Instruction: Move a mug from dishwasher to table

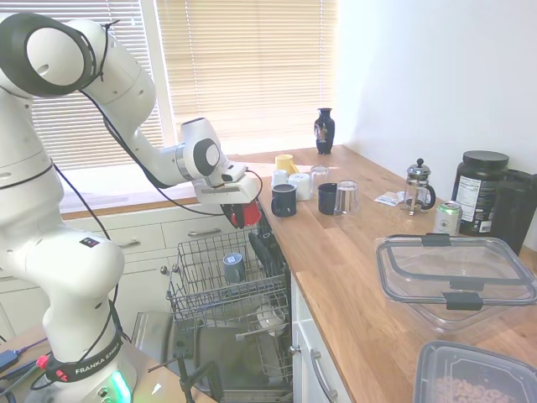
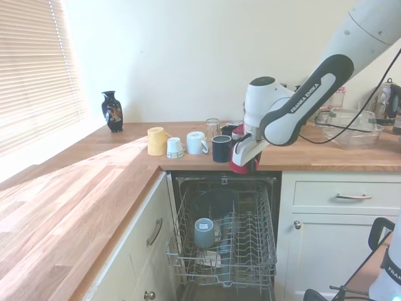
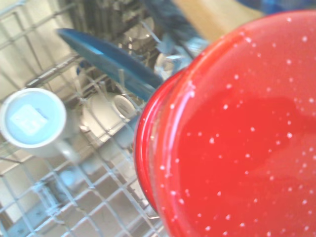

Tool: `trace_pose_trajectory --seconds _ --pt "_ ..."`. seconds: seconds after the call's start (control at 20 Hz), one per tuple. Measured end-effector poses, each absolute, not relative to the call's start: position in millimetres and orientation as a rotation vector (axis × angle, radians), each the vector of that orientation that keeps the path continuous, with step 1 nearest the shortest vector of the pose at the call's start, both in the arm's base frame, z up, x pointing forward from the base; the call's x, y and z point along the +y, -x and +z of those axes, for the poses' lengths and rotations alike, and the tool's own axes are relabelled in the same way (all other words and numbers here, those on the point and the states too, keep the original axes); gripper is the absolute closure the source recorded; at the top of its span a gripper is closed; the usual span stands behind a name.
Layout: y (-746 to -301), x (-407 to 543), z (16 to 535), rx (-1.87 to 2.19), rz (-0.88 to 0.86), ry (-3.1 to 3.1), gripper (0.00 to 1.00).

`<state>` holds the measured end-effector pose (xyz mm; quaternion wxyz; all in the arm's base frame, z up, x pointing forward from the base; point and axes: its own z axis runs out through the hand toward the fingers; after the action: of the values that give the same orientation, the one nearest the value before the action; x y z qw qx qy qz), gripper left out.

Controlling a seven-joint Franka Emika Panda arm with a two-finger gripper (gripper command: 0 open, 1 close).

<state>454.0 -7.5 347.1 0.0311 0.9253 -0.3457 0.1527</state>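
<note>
We see a long wooden table (image 1: 352, 277) with a dark vase (image 1: 325, 131), a yellow cup (image 2: 156, 140), white cups (image 2: 196, 143), dark mugs (image 1: 284, 201), a glass (image 1: 346, 197), a coffee press (image 1: 418, 186), a can (image 1: 448, 217), a black tub (image 1: 480, 191) and clear boxes (image 1: 455, 279).

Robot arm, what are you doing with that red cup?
The gripper is holding a red mug up in the air, above the dishwasher rack and level with the edge of the wooden table. It has not been set down yet. A blue-grey cup sits upside down in the rack.
</note>
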Motion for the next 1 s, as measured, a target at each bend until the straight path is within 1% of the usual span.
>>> trace_pose_trajectory --seconds 0.4,0.65,1.0 --pt "-469.4 -73.4 366.4 -1.186 0.427 -2.827 1.0" --pt "-501.7 -81.9 365.4 -1.187 0.366 -2.803 1.0" --pt "-545.6 -97.3 347.1 -1.21 0.284 -2.771 1.0"
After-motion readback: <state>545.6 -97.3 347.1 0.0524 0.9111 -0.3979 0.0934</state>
